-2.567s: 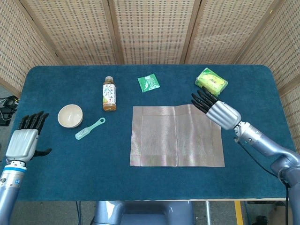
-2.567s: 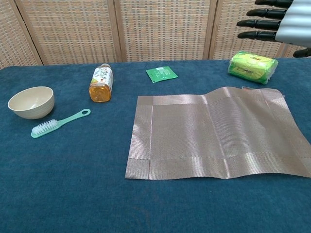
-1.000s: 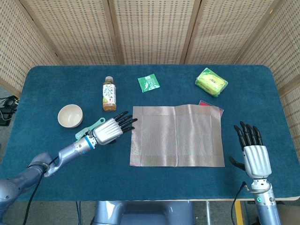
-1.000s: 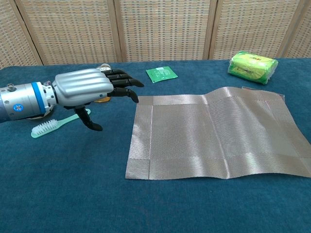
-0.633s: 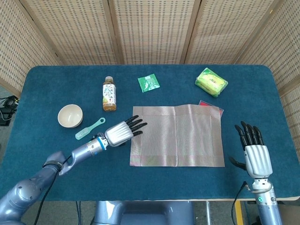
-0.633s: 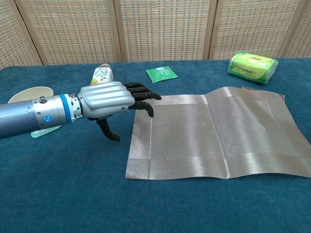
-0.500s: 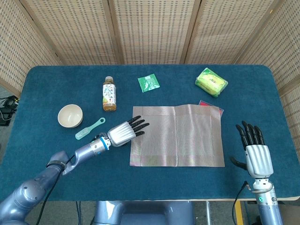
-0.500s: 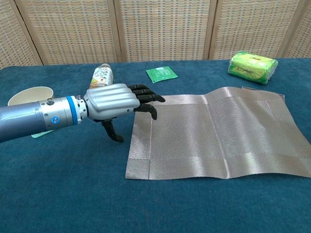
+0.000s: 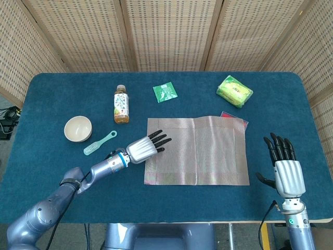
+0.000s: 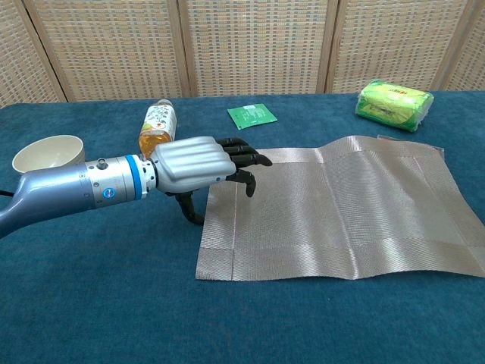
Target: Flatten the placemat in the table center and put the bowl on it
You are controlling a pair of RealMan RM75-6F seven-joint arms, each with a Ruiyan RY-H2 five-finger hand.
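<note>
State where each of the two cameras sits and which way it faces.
Head view: high above the near edge, looking steeply down on the whole table; both arms show, left hand over the placemat, right hand near right.
Chest view: low at the near edge, facing across the table toward the wicker screen; only the left hand shows.
Shared: left hand, placemat, bowl, bottle.

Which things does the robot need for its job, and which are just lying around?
Needed: placemat, bowl, left hand reaching over the placemat's edge.

Lying around: bottle, brush, green sachet, green packet.
</note>
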